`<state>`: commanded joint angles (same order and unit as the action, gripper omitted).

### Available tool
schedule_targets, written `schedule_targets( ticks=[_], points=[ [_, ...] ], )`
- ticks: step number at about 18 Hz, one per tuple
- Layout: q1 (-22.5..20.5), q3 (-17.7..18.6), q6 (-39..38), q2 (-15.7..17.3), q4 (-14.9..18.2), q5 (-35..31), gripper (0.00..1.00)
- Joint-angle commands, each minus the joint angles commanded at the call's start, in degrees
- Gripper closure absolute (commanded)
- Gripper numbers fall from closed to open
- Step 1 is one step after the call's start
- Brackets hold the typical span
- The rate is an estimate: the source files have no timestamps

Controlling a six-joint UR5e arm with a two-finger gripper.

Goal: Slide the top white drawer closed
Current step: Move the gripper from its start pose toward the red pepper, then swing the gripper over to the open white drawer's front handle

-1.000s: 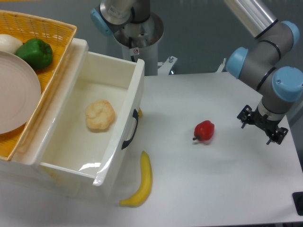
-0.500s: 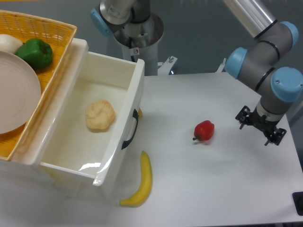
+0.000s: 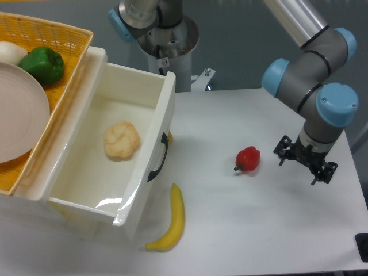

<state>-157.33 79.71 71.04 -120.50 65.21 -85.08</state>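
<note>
Closing the top white drawer means pressing squarely beside its black handle; the gripper, fingers apart and empty, hangs far right, beyond the red pepper.

The flat white surface carries a small glossy red pepper near its middle, a curved yellow banana lying just beside the front of the glossy white plastic cabinet at its left.

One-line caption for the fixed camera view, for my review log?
Top white plastic drawer with curved black handle stands open holding a pale bun; two-finger gripper hovers right of a red pepper.
</note>
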Motion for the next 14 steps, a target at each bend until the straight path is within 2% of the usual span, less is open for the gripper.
schedule_targets(
  ticks=[2,3,5,6,9,14],
  points=[
    [0.44,1.84,-8.16,0.53,-0.26,0.35,0.03],
    [0.88,2.11,-10.46,0.45,-0.52,1.31,0.09],
    [1.76,2.11,-13.28,0.71,-0.44,1.94,0.23],
    [1.67,2.11,-14.51,1.49,-0.44,3.16,0.34],
    [2.11,4.3,-17.15,4.21,-0.35,12.11,0.62],
    [6.24,8.87,-27.52,9.93,-0.53,16.25,0.71]
  ],
)
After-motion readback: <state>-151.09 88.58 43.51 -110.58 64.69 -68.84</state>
